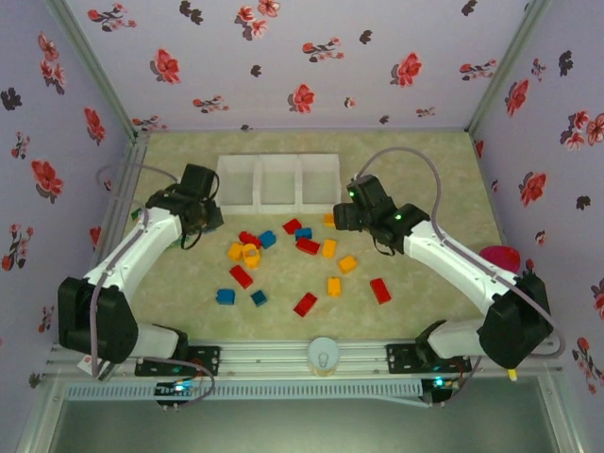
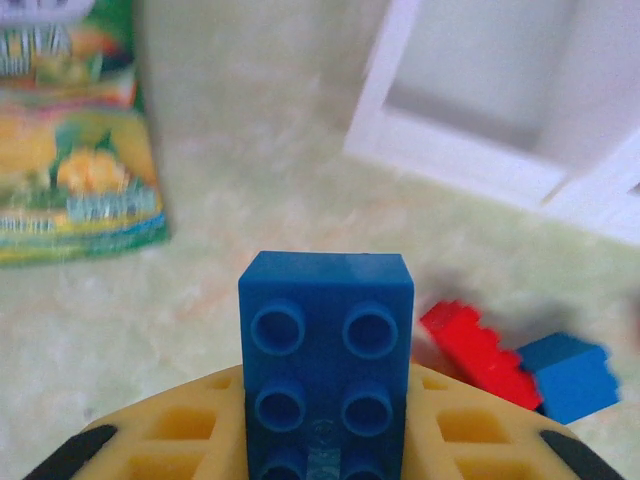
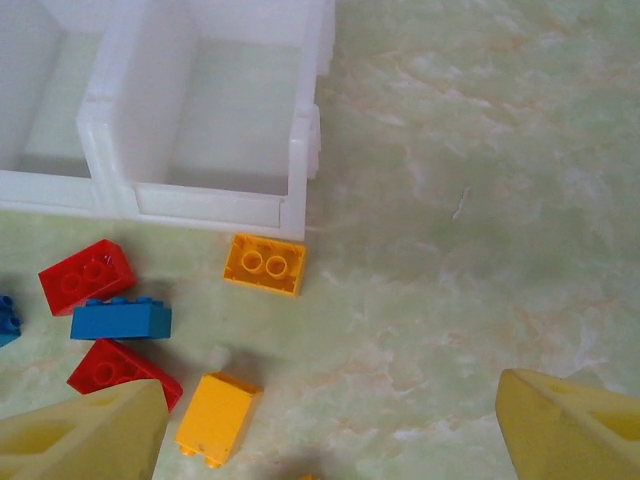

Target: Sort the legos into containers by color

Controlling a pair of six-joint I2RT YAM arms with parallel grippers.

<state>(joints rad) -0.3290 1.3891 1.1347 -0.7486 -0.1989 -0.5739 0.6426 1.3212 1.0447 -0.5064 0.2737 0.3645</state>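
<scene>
Above the marbled worktop [image 1: 189, 293], left tool [image 2: 325, 450] gripped a blue lego [image 2: 326, 340], right tool [image 3: 330, 430] gaped open; a slack pinch risked dropping it.

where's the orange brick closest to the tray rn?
Right wrist view, centre-left: the orange brick lies just in front of the tray's near right corner, with a red brick further left in that view.

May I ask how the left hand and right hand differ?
The left hand is shut on a blue studded plastic brick; the right hand is open and empty. The left hand hovers by the white plastic tray's left end, the right hand by its right end. Both have yellow fingers.
</scene>
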